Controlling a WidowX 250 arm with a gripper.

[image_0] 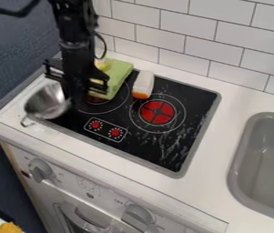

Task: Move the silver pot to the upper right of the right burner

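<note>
Silver pot (pixel 45 102) at L edge of the cooktop (pixel 190 160), tilted, w/ its small loop handle toward the front of the worktop (pixel 145 166); well L of the R burner (pixel 157 112). Gripper (pixel 73 98) hangs just beside the pot, on its R; can't tell if open, closed or gripping the rim. Green cloth (pixel 120 75) partly behind the arm; white-&-orange item (pixel 143 84) near cooktop's back edge, btwn cloth & R burner. Gray sink (pixel 243 175) far R.
</note>
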